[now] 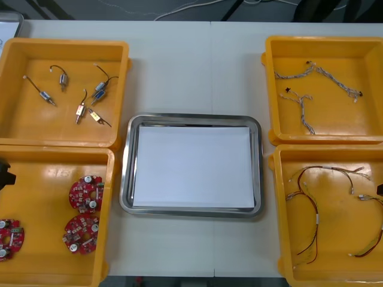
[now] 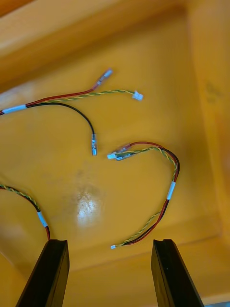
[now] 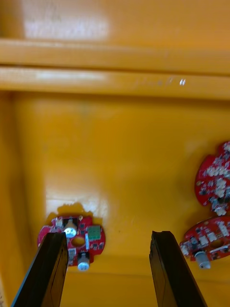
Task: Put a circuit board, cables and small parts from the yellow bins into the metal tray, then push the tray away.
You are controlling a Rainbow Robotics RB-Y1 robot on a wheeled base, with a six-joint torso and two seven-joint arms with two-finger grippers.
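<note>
1. The left gripper (image 3: 109, 236) is held wide beside a circuit board (image 3: 81, 230), ready for grasping.
2. The right gripper (image 2: 109, 242) is held wide over the cables (image 2: 171, 190).
3. The tray (image 1: 125, 179) is placed centrally, apparently within reach of both arms.

You have a light table (image 1: 185, 60) carrying the left yellow bins (image 1: 60, 145), the right yellow bins (image 1: 326, 143) (each pair edge to edge) and the metal tray (image 1: 190, 118) between them.

Not much else going on tbh: a light table (image 1: 173, 72) with a seam (image 1: 210, 66) down its middle, a white cord (image 1: 179, 7) on the dark floor (image 1: 90, 9) along the top edge, and some pale rounded thing (image 1: 8, 30) at upper left.
</note>
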